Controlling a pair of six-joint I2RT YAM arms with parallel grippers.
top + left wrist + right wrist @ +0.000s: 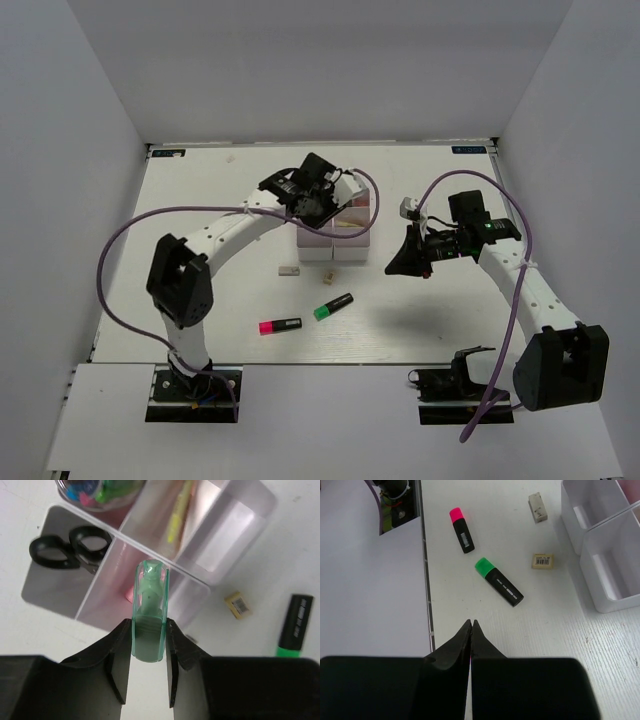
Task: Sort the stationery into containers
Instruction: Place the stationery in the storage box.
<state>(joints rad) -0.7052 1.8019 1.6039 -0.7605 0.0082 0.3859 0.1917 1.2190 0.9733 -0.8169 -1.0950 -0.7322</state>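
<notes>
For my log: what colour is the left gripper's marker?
The marker is mint green; best in left wrist view.

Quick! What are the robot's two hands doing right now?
Left gripper: shut on a pale green marker.
Right gripper: shut, nothing seen in it.

Marker [149, 612]: pale mint green, translucent.
Scissors [70, 547]: black handles.
Bins [615, 605]: white, translucent.
Pink highlighter [461, 530]: pink cap, black body, white label print.
Green highlighter [499, 581]: green cap, black body, white print.
Off-white eraser [537, 506]: plain.
Tan eraser [542, 561]: barcode label.
Table [200, 200]: white.
</notes>
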